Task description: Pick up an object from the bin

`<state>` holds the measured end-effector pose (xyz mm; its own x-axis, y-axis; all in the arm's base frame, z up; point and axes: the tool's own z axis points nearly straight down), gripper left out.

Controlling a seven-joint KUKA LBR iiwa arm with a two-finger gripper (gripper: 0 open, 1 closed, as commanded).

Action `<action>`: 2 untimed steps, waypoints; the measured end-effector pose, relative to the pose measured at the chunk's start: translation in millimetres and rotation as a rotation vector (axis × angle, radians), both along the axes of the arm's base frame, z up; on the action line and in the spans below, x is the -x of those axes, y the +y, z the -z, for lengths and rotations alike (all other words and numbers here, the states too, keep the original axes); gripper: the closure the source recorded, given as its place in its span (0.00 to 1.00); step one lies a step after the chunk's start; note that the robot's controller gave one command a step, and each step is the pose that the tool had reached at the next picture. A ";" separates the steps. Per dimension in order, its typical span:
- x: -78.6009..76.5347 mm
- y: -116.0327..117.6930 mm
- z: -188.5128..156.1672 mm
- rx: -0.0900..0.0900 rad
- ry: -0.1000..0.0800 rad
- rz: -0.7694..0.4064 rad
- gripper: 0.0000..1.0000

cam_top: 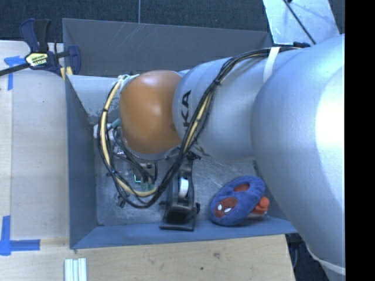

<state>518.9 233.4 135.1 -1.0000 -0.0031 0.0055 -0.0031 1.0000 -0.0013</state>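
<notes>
The smooth silver arm (281, 116) hides the right and back of the grey metal bin (82, 174). Its glossy orange dome (146, 110) and looped cables (111, 157) mask the hand (139, 183), low over the left-middle floor; I cannot tell whether it is open or closed. A soft blue plush toy (237, 201) with red and orange patches lies front right, partly under the arm. A black boxy thing (180, 214) by the front wall is hard to make out.
</notes>
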 end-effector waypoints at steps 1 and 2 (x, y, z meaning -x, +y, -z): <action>-2.5 -0.9 -4.5 -0.002 -0.008 0.004 1.00; -2.5 -1.0 -4.5 -0.002 -0.007 0.005 0.00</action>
